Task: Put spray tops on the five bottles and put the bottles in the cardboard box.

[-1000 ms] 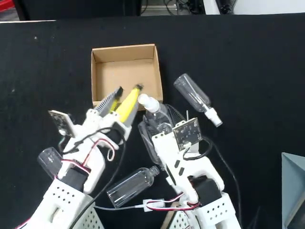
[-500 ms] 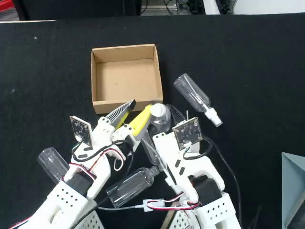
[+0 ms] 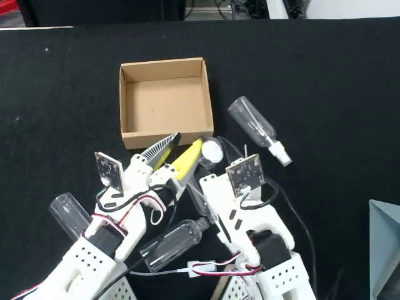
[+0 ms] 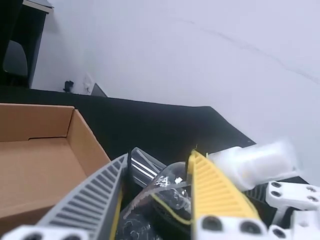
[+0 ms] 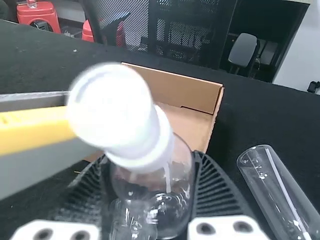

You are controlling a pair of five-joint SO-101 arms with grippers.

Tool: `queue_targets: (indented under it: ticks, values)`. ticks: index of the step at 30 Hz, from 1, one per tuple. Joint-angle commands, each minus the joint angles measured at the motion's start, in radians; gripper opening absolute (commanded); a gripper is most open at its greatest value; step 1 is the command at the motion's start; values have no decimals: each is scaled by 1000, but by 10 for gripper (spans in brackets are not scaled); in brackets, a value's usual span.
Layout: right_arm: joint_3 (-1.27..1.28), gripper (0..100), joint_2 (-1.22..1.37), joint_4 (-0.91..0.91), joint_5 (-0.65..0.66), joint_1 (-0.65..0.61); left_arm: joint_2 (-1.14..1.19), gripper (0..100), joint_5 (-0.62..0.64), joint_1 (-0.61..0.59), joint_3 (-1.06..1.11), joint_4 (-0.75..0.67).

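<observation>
High view, left to right. A loose bottle (image 3: pixel 67 212) lies beside my left arm, and a second bottle (image 3: pixel 175 240) lies between my two arms. The cardboard box (image 3: pixel 164 103) sits just beyond both claws. My left claw (image 3: pixel 187 140) is partly open and grips nothing; its yellow finger (image 3: pixel 187 156) lies just beside the spray top (image 3: pixel 212 150). My right claw (image 5: pixel 150 180) is closed on the held bottle (image 5: pixel 165 200), which is roughly upright, top facing up by the box's near right corner — so the right arm is nearer for the drop. Farther right, a finished bottle (image 3: pixel 253 124) lies on the table (image 3: pixel 325 75).
</observation>
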Motion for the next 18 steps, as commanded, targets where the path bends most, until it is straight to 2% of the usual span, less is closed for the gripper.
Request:
queue_targets:
  ticks: [1, 7, 13, 18]
  values:
    - [-27, 68, -104, 12, 5, 37, -15, 181, -12, 22, -27, -25]
    - [-27, 68, -102, 12, 3, 71, -15, 181, -12, 21, -30, -25]
    - [-24, 68, -101, 12, 3, 104, -15, 180, -8, -64, -93, -25]
    - [-24, 67, -101, 17, 3, 107, -15, 180, -14, -79, -91, -23]
